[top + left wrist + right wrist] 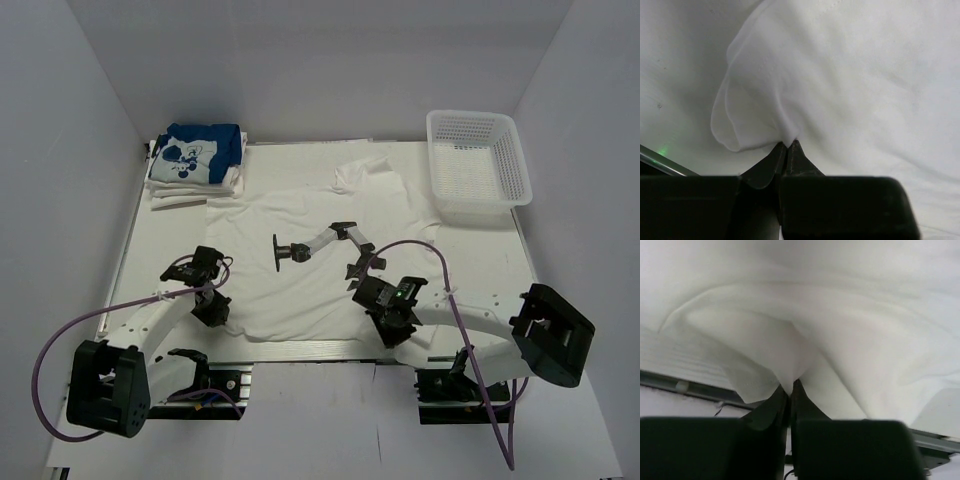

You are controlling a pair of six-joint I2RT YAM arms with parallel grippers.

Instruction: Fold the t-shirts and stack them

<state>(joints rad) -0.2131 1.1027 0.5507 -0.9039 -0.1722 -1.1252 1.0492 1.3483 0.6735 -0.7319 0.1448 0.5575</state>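
One white t-shirt (260, 300) lies spread flat on the table (480, 260), its near side edge at your arms; the folded stack (185, 192), blue shirt (205, 150) on top, sits at the far left. Your left gripper (788, 146) and right gripper (791, 385) each pinch that edge tight. Lift both corners evenly, carry them straight toward the far side edge, and hold the cloth taut.

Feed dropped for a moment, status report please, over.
Left fingers shut on white t-shirt, near edge. Right fingers likewise. Jointed black-and-white print on the shirt.
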